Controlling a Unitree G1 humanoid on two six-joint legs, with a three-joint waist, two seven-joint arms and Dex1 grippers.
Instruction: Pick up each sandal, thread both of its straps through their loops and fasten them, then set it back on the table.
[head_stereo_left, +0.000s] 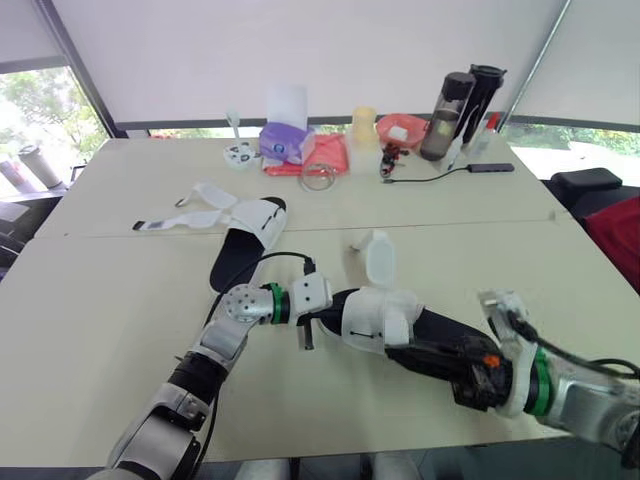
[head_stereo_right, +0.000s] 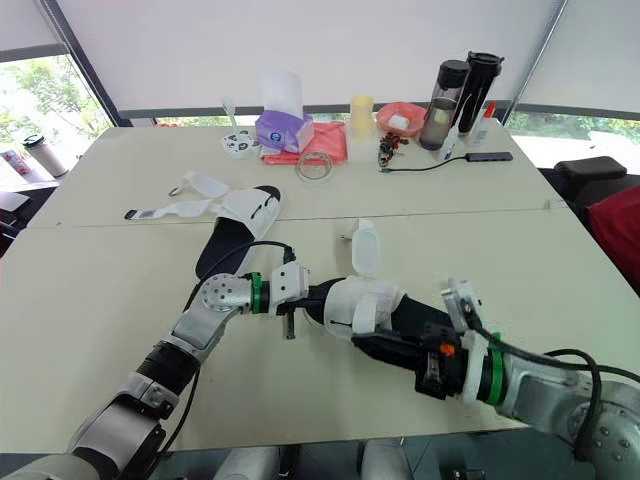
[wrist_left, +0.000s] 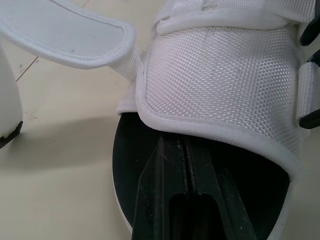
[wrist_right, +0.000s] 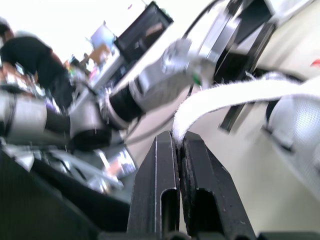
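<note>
Near sandal (head_stereo_left: 385, 320) sits mid-frame, low on table (head_stereo_left: 100, 300), toe toward frame left. Our left gripper (wrist_left: 187, 165): fingers closed together, tips on black insole under front upper; can't tell if we pinch anything. Right gripper (wrist_right: 180, 145) clamped on white strap (wrist_right: 235, 97) end. Risks: thin pinch, so strap may slip if we pull hard; sandal may skid, left side prob. only pinning. 2nd sandal (head_stereo_left: 245, 235) upper left of centre, straps undone.
</note>
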